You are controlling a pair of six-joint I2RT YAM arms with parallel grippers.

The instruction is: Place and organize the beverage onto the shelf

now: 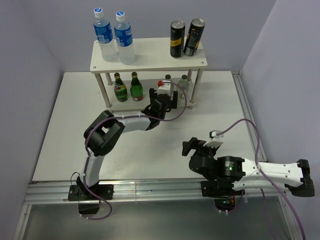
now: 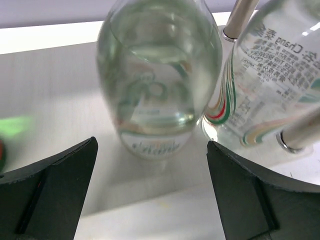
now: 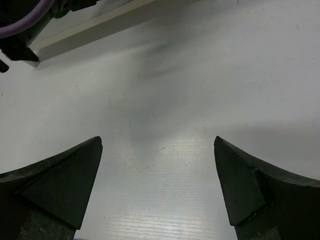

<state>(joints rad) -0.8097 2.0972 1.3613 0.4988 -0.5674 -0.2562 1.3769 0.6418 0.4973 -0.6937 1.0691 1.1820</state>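
Note:
The cream-white shelf (image 1: 150,56) stands at the back of the table. Two clear plastic bottles with blue labels (image 1: 114,36) stand on its top board at the left. On the lower board are two dark green glass bottles (image 1: 127,87) and two clear glass bottles (image 1: 184,82). My left gripper (image 1: 167,98) is at the lower board's front edge, open. In the left wrist view one clear bottle (image 2: 160,75) stands upright just beyond the left gripper (image 2: 152,142), free of both fingers, with the second clear bottle (image 2: 280,75) to its right. My right gripper (image 1: 193,147) (image 3: 158,140) hangs open and empty over the table.
Two dark cans (image 1: 186,38) stand on the top board at the right. Metal shelf legs (image 2: 239,20) rise beside the right-hand clear bottle. A rail (image 1: 150,189) runs along the table's near edge, and grey walls enclose the back and sides.

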